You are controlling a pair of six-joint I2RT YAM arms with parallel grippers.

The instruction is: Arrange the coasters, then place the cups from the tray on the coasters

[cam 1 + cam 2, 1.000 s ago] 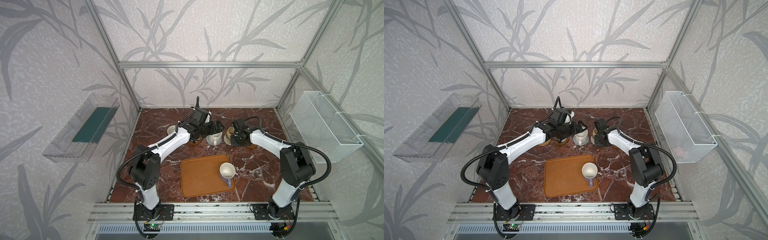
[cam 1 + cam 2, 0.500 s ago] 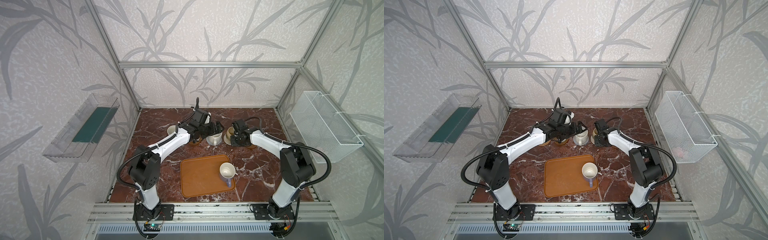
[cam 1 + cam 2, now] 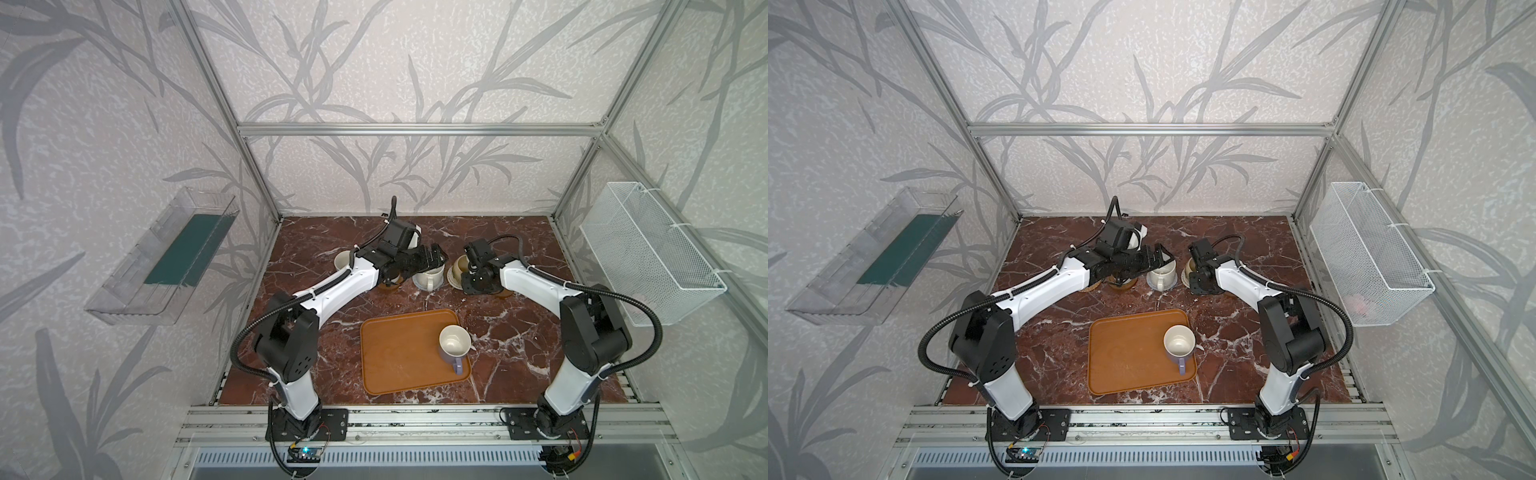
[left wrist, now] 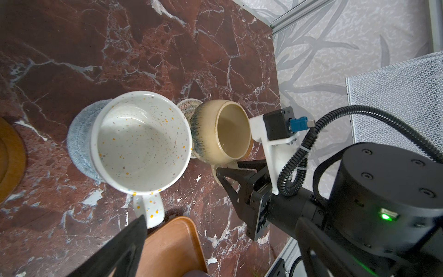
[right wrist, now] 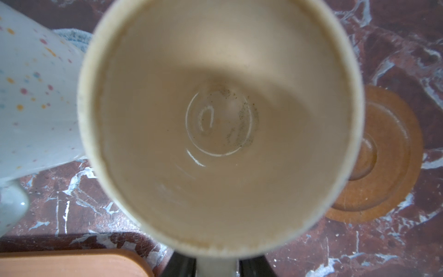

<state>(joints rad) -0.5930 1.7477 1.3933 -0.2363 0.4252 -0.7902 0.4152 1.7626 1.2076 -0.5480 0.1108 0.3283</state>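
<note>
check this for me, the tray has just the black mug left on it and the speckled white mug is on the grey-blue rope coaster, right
Not quite. The one mug left on the tray is the lavender mug with a white inside, not a black one, as both top views show. The rest holds: in the left wrist view the speckled white mug stands on the grey-blue rope coaster.

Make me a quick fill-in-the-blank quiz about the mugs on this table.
1. The lone mug on the tray is coloured ____.
2. The speckled mug stands on a coaster coloured ____.
3. The right gripper has its fingertips on either side of the beige mug at its ____.

Missing words: lavender; grey-blue; handle.
</note>
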